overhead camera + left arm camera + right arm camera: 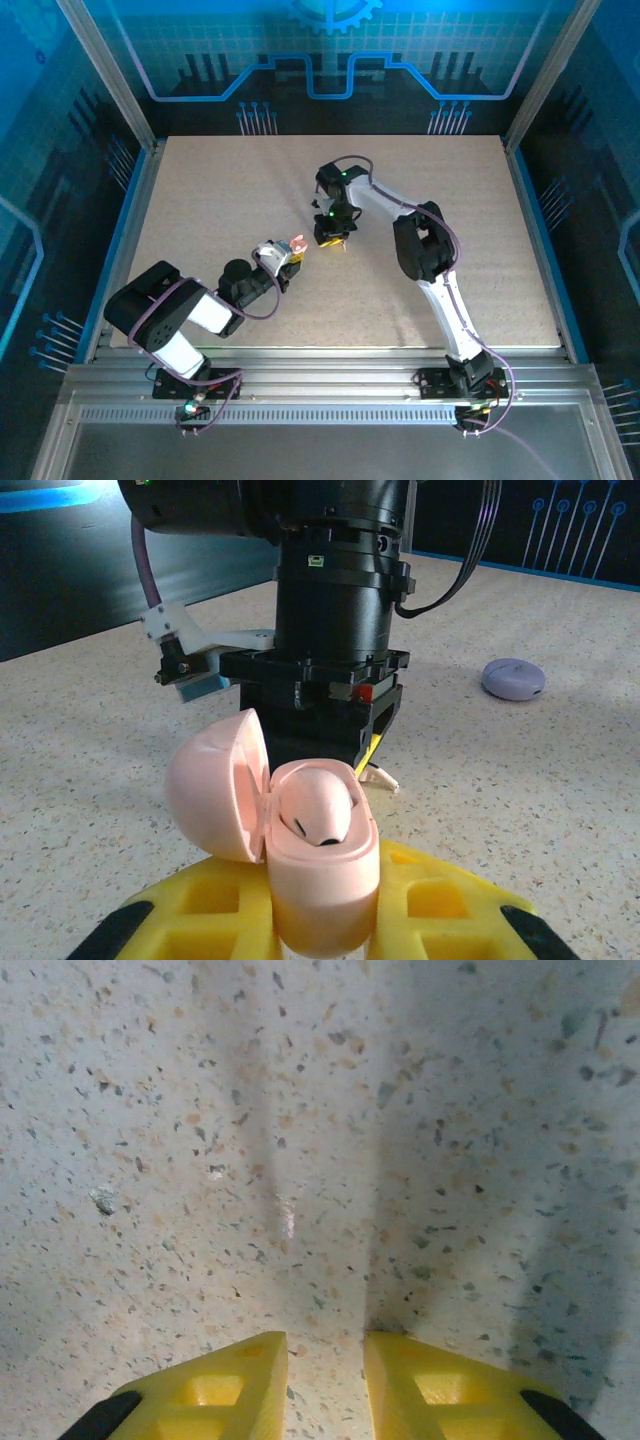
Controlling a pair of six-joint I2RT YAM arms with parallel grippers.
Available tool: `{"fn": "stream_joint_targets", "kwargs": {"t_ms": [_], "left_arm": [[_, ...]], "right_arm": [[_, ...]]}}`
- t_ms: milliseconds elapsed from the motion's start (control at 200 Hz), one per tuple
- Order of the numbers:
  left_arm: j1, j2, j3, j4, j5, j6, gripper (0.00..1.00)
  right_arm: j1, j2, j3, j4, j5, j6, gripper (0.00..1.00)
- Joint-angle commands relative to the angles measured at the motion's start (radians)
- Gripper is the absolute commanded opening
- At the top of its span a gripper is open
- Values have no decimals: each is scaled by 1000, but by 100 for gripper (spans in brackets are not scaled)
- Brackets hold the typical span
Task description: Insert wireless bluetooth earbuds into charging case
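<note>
My left gripper (325,905) is shut on a pink charging case (325,880), held upright with its lid (215,785) swung open to the left. One pale pink earbud (318,805) sits in the case's well. In the top view the left gripper (292,252) holds the case (297,243) near the table's middle. Just beyond it my right gripper (333,240) points straight down. In its own view the right gripper (325,1370) stands a little open, low over bare table. A second small pale earbud (385,778) lies on the table by the right gripper's yellow fingertip (368,752).
A closed lilac round case (514,678) lies on the speckled table (450,200) behind and to the right of the right arm in the left wrist view. Blue walls and metal rails border the table on all sides.
</note>
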Motion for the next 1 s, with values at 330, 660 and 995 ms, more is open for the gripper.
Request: {"fn": "stream_joint_targets", "kwargs": {"t_ms": [330,660,995], "left_arm": [[12,-23,-2,29,9,14,15],[12,-26,2,28,27,6,15],[11,-24,6,20,24,13,15]], "right_arm": [[10,-191,-10,-140,147,-82,33],[2,-164,-18,-218,338,-383,43],[0,-35,118,-242,257,-473,47]]}}
